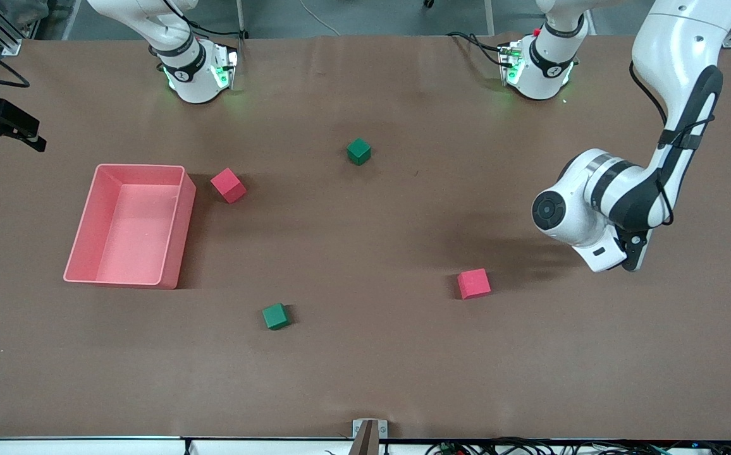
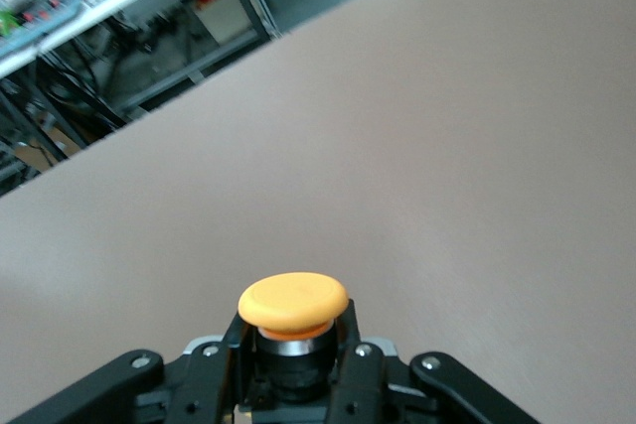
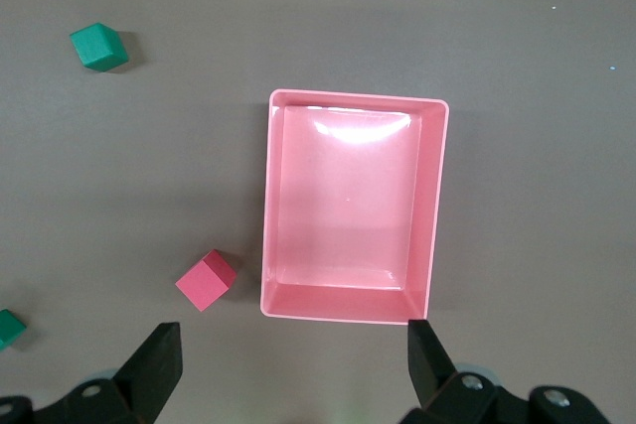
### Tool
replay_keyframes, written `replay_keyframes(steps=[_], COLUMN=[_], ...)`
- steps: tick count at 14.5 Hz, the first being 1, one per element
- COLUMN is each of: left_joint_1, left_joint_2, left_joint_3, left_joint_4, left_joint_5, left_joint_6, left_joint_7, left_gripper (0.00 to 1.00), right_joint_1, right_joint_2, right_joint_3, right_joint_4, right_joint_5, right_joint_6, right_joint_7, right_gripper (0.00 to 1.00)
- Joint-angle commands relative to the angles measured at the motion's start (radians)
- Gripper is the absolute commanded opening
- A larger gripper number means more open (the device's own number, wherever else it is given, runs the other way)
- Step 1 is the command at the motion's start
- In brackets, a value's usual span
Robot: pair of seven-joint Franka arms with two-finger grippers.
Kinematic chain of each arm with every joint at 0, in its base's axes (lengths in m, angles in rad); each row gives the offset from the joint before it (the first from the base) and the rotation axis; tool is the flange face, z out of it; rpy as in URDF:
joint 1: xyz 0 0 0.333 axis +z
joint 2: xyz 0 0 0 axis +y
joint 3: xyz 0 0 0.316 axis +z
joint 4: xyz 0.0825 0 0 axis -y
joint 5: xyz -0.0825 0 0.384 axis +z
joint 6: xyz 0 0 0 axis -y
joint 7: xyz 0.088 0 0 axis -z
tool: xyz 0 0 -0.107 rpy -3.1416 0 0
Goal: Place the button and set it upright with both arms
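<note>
Your left gripper (image 2: pixel 293 384) is clamped on the button (image 2: pixel 293 305), low in the left wrist frame, orange cap out so it can go down upright. At the right wrist frame's bottom, the right gripper (image 3: pixel 293 369) waits spread wide and empty above the pink tray (image 3: pixel 434 206).

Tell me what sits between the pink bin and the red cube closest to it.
Nothing: in the front view only a narrow strip of bare brown table separates the pink bin from the red cube; the right wrist view shows the same gap.
</note>
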Motion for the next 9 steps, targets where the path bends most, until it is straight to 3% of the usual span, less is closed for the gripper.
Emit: replay_keyframes(steps=[1,5,7,9], left_joint_1=[-0.007,0.010,0.030,0.015], left_joint_2=[0.036,0.151,0.193,0.223], left_joint_3=[-0.008,-0.008,-0.006,0.045], left_joint_4=[-0.003,0.000,-0.003,-0.001], left_joint_5=[0.082,0.299,0.352,0.410], left_joint_6=[-0.042,-0.214,-0.255,-0.259], left_joint_7=[-0.151,-0.406,-0.460,-0.541], left_gripper=[0.00,0.00,0.00,0.00], right_joint_1=[-0.009,-0.013,-0.013,-0.012], right_joint_2=[-0.018,-0.018,-0.018,-0.018], right_joint_3=[0.006,0.006,0.006,0.006], right_joint_4=[-0.019,-0.019,-0.019,-0.019], right_joint_5=[0.016,0.016,0.016,0.016], right_joint_6=[0.000,0.000,0.000,0.000], right_joint_7=[-0.010,-0.010,-0.010,-0.010], right_gripper=[1.00,1.00,1.00,1.00])
